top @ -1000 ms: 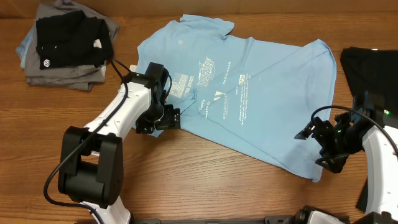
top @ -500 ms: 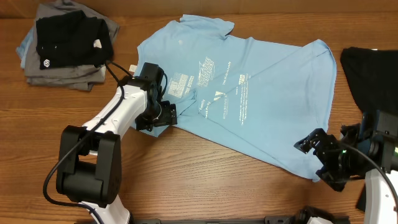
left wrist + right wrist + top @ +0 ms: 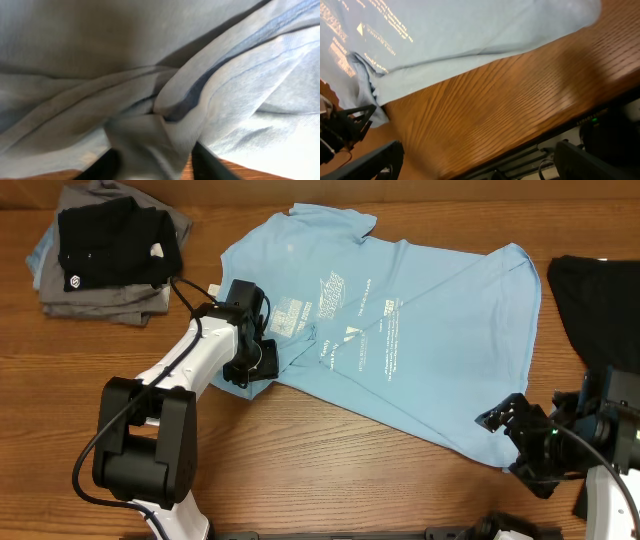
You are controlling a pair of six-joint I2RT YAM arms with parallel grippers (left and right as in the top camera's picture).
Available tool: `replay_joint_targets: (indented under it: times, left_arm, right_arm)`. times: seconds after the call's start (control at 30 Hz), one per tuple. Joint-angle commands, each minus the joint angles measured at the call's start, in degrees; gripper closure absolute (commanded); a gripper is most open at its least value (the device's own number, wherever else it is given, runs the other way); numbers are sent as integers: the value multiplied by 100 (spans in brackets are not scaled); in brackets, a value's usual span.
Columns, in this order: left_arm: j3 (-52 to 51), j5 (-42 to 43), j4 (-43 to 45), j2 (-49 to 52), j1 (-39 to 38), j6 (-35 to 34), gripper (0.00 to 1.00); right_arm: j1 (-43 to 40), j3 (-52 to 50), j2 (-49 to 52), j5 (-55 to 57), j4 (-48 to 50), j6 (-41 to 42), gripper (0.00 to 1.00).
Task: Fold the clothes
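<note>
Lying spread across the middle of a wooden counter is a light blue T-shirt, printed side up, with its white lettering facing the overhead camera. The left tool is sitting at the shirt's left edge, and its dark fingers are closing on a bunched fold of the blue cloth (the wrist camera is showing the fabric gathered into a ridge between them). The right tool is hovering just off the shirt's near right corner with its fingers standing wide apart and nothing between them. At the far left corner, a small black shirt is resting on top of folded grey garments. A black cloth is lying at the right edge.
</note>
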Motion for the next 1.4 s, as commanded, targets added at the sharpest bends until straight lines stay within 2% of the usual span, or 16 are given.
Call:
replay_joint_targets:
  times: [0.0, 0.1, 0.37, 0.6, 0.87, 1.37]
  left_arm:
    - [-57, 68, 63, 81, 26, 79, 70]
    - [-57, 66, 79, 81, 28, 81, 82]
    - [-57, 243, 179, 81, 190, 15, 87]
    - [-57, 243, 162, 81, 236, 83, 87]
    - [-57, 245, 164, 81, 236, 81, 87]
    - [-57, 251, 140, 81, 236, 81, 86]
  right_arm:
    - [-7, -24, -105, 420, 20, 398, 0]
    - [-7, -46, -103, 511, -13, 623, 0]
    - [-9, -697, 181, 1423, 538, 1285, 0]
    - [-9, -1276, 1088, 1329, 1357, 2006, 0]
    - [-13, -1537, 1681, 1290, 2050, 2218, 0]
    - [-17, -2243, 1998, 1812, 2931, 2645, 0]
